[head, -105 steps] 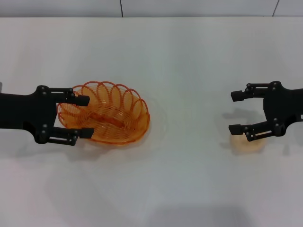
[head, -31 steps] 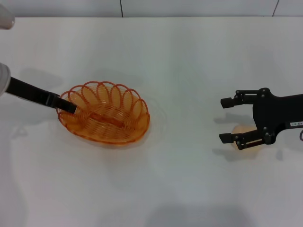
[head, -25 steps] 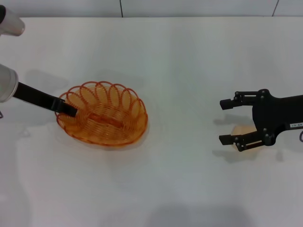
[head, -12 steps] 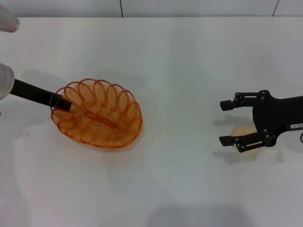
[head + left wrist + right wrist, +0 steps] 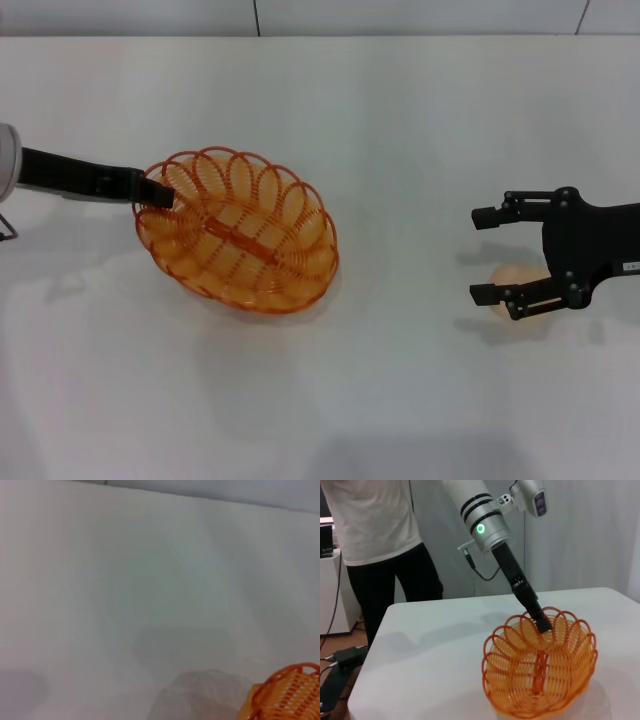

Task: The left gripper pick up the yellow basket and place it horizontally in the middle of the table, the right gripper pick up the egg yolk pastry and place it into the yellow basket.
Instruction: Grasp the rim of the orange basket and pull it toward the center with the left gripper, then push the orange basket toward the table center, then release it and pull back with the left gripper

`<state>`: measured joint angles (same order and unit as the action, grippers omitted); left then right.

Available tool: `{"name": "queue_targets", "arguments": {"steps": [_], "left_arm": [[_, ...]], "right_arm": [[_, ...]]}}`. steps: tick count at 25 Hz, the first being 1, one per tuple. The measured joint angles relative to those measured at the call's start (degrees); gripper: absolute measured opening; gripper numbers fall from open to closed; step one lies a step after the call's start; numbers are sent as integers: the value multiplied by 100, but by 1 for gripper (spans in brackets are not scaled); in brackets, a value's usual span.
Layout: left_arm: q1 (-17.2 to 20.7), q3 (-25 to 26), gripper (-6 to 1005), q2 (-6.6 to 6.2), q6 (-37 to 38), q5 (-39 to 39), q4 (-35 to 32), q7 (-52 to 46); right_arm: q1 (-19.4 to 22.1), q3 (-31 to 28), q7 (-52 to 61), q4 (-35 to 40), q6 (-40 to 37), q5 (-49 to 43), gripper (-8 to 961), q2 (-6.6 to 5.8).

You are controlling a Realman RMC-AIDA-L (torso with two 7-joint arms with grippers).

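The yellow basket is tilted and appears raised off the white table, left of centre. My left gripper is shut on its left rim. The right wrist view shows the basket with the left gripper pinching its far rim, under the silver wrist with the green ring light. A piece of the basket's rim shows in the left wrist view. My right gripper is open at the right, well above the table. The egg yolk pastry lies by its lower finger, partly hidden.
A person in a white shirt and black trousers stands beyond the table's far side in the right wrist view. A cable and a black box lie on the floor there. A grey wall runs along the table's back edge.
The left gripper has carried the basket to the right, toward the middle, and turned it; the basket looks raised. The right gripper has shifted slightly left and stays open over the pastry.
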<state>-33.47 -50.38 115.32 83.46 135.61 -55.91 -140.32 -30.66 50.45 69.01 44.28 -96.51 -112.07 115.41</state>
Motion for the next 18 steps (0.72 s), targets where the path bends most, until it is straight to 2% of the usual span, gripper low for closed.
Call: {"name": "queue_targets", "arguments": {"steps": [5, 10, 16, 18], "left_arm": [[32, 1, 97, 75, 59, -31, -32, -768], [15, -21, 98, 204, 11, -40, -56, -1670], [-151, -102, 97, 346, -1, -36, 31, -2575], [-223, -305, 97, 378, -39, -16, 89, -2841]], "right_arm": [[75, -1, -170, 18, -9, 39, 857, -1], [132, -1, -261, 23, -42, 55, 857, -8], [159, 3, -493, 26, -76, 24, 858, -16], [200, 5, -570, 28, -144, 23, 858, -19]]}}
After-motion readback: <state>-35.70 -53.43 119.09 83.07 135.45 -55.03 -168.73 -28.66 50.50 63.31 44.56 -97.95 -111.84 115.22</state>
